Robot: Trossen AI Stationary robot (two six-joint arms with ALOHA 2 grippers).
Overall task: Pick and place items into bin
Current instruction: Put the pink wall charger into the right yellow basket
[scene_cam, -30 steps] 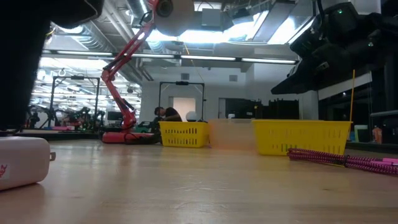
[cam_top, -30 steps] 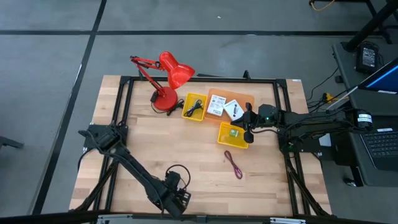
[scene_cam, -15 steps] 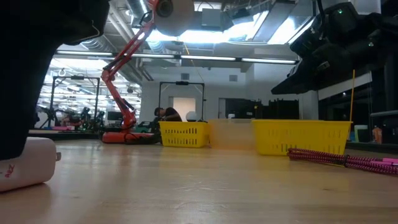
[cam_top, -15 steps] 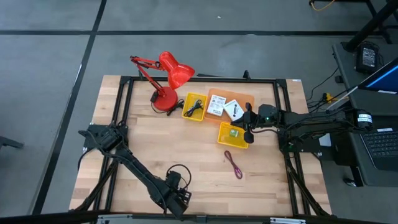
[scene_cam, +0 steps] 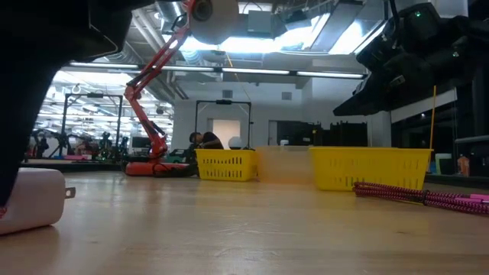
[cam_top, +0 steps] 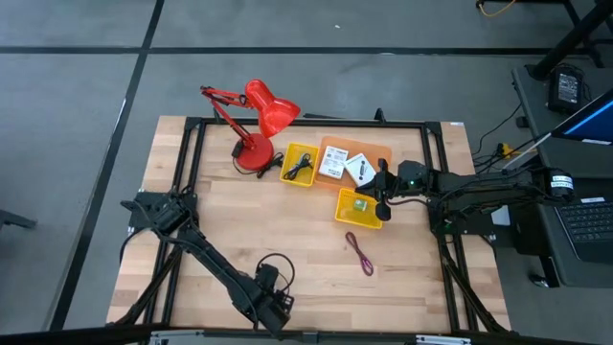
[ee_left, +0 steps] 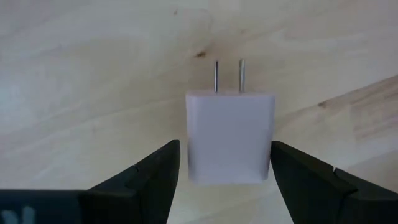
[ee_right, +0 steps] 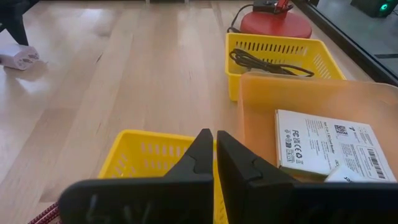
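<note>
L pincer over the charger
My left gripper (ee_left: 224, 163) sits apart, fingers either side of white charger (ee_left: 230, 137) w/o touching; right gripper (ee_right: 216, 152) together above yellow basket (ee_right: 146, 155).

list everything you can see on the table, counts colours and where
table: one, light wood, under it all
desk lamp: one, red, far left part
yellow baskets: two; one beside the lamp's base, holding a black cable; one under the right gripper
orange bin: one, between the baskets, holding white boxes
maroon cord: one, on the wood, nearer than the second basket
white charger: one, at the near edge, prongs pointing away from the left gripper
left gripper: fingers open on either side of the charger
right gripper: fingers shut, above the yellow basket
</note>
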